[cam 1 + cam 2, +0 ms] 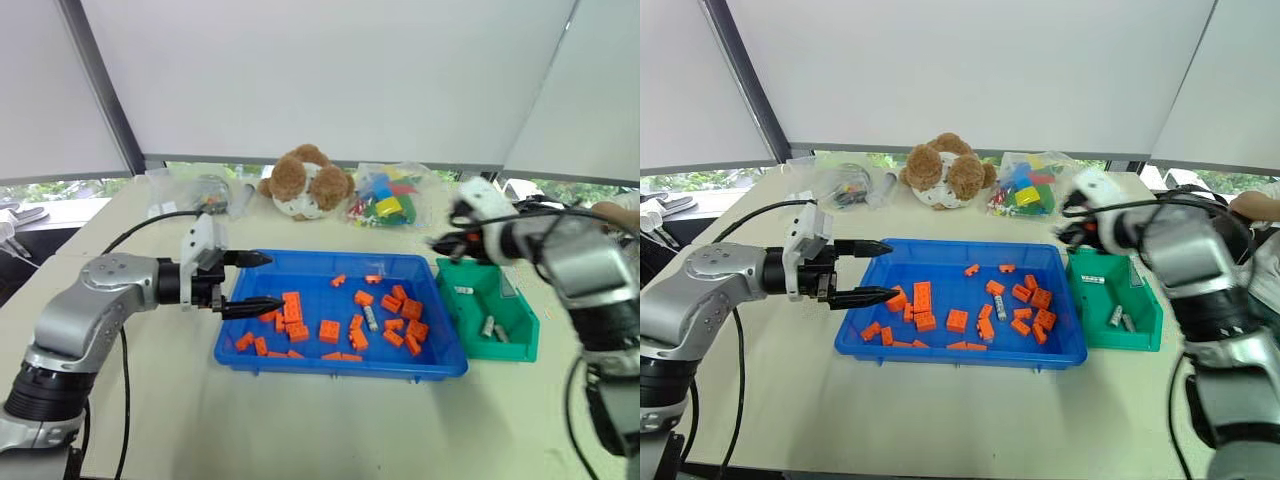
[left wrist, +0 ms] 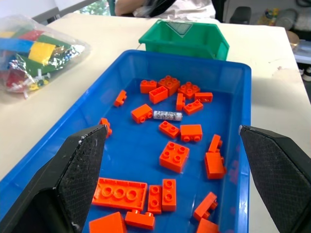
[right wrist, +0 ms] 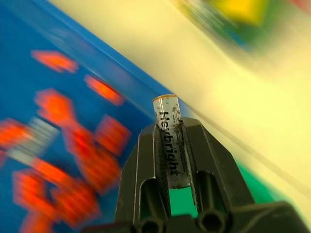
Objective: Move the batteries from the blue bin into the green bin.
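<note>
arms: silver-grey shells, black joints | left gripper [image 1: 247, 283]: 2 black textured fingers | cable: black

Five batteries are showing: one [image 1: 371, 318] is lying among the bricks in the blue bin [image 1: 300, 352], three [image 1: 493, 327] are lying in the green bin [image 1: 520, 340] beside it, and one [image 3: 169, 141] is sitting clamped in the right gripper [image 3: 171, 145]. Roughly twenty orange bricks [image 1: 329, 331] are lying in the blue bin.

Glossy plastic blue bin [image 1: 440, 362], matt textured fingers [image 2: 77, 165], fuzzy plush toy [image 1: 306, 182].
</note>
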Controlling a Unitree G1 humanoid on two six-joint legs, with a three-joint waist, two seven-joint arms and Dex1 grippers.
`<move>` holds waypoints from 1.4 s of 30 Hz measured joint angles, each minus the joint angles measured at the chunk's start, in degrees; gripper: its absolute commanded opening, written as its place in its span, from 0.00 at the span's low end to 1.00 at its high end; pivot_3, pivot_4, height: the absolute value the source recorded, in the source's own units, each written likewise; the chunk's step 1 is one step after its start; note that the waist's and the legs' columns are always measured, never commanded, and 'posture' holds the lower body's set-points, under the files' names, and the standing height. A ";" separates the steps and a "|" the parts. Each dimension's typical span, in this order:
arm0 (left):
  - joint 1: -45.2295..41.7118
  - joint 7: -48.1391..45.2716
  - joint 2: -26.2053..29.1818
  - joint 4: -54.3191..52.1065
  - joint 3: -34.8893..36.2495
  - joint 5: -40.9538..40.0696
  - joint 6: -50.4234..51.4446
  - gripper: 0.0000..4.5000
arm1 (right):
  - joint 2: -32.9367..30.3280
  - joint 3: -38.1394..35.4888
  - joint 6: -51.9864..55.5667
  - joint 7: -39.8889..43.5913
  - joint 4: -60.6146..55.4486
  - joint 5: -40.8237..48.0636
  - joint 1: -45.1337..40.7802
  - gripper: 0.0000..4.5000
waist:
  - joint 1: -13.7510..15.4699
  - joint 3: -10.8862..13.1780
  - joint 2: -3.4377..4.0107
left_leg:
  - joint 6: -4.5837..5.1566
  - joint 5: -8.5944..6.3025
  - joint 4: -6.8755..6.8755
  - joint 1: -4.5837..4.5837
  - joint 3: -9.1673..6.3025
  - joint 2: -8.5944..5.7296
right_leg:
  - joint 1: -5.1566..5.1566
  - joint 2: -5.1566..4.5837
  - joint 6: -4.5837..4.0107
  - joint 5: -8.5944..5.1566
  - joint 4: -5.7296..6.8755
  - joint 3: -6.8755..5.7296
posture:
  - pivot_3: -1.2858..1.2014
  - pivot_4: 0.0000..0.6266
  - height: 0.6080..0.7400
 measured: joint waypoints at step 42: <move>-2.00 -1.55 -1.36 2.90 -2.48 2.38 -2.24 1.00 | 14.83 18.15 -5.28 -0.91 1.65 7.59 0.97 0.99 | 0.67 0.00 0.01 | 0.03 -0.01 0.13 -0.03 -0.05 0.01 | 0.06 0.01 0.01 0.00 0.02 -0.03 | 0.52 0.24 0.90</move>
